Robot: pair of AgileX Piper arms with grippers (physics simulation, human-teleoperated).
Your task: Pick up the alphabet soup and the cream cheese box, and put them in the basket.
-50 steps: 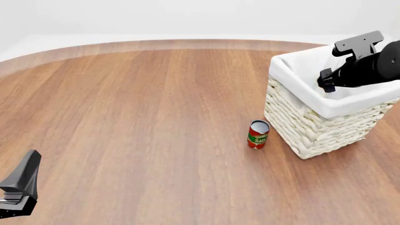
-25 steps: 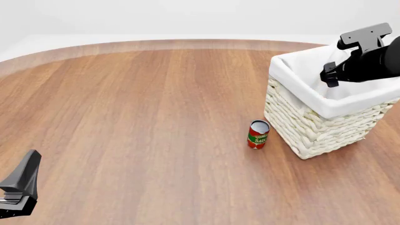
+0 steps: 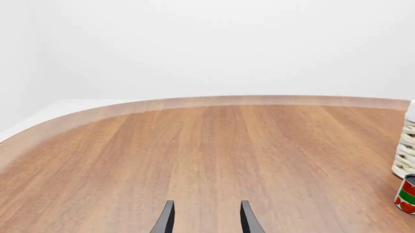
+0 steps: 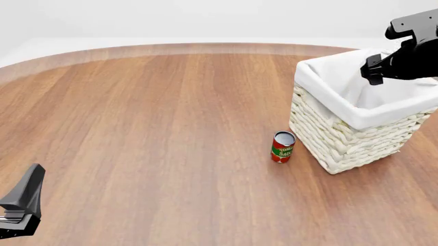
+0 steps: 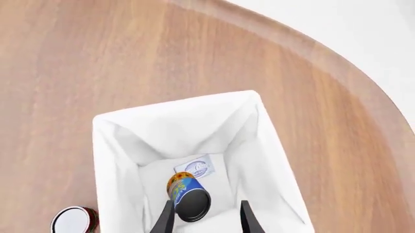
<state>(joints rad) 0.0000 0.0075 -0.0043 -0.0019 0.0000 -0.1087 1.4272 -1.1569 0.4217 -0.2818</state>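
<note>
The basket (image 5: 110, 145) fills the right wrist view, its white lining open to the camera. On its floor lies the alphabet soup (image 5: 186, 192) on its side, blue label up and dark end toward me. The cream cheese box (image 5: 198, 168) lies flat just beyond it. My right gripper (image 5: 206, 221) hangs open above them, holding nothing. In the front view the right gripper (image 4: 373, 72) is over the basket (image 4: 342, 138) at the far right; the basket's contents are hidden there. At the table's near left edge my left gripper (image 4: 31, 179) stands open and empty.
A red-and-green tomato sauce can (image 4: 282, 147) stands upright just left of the basket; it shows in the left wrist view as the can (image 3: 406, 194) beside the basket's corner (image 3: 407, 155). The round wooden table (image 4: 151, 128) stretches between the arms.
My right gripper has risen and drifted to the right, away from the inside of the basket. The left arm, the tomato sauce can and the basket have stayed put.
</note>
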